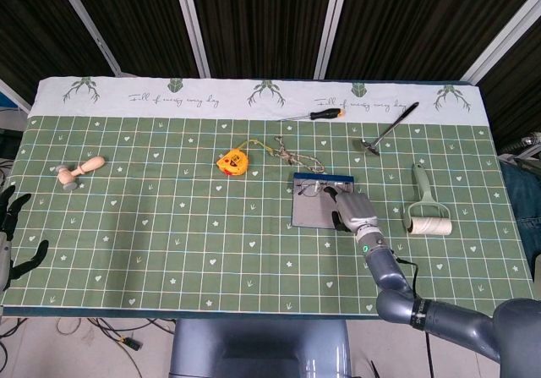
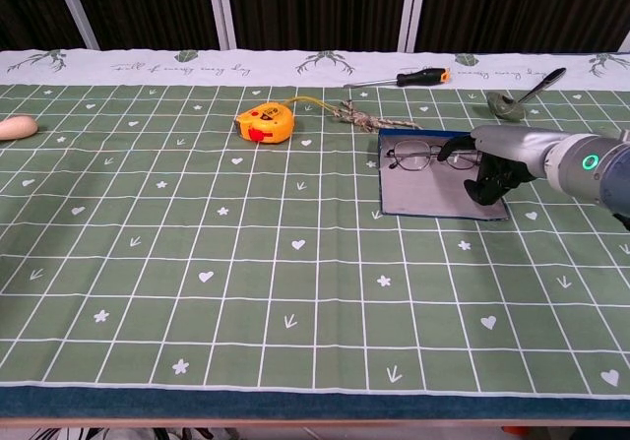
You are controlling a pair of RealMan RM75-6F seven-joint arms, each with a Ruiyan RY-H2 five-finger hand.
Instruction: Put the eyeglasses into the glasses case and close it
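Note:
The eyeglasses lie flat at the far end of the open blue-edged glasses case, right of the table's middle. My right hand rests low over the case's right side. One finger reaches out to the right lens rim, and the other fingers are curled in over the case's right edge. It does not lift the glasses. My left hand hangs at the far left edge in the head view, its fingers apart and holding nothing.
A yellow tape measure and a tangle of cord lie left of and behind the case. A screwdriver and a spoon sit at the back. A lint roller lies right of my right hand, and a wooden piece far left.

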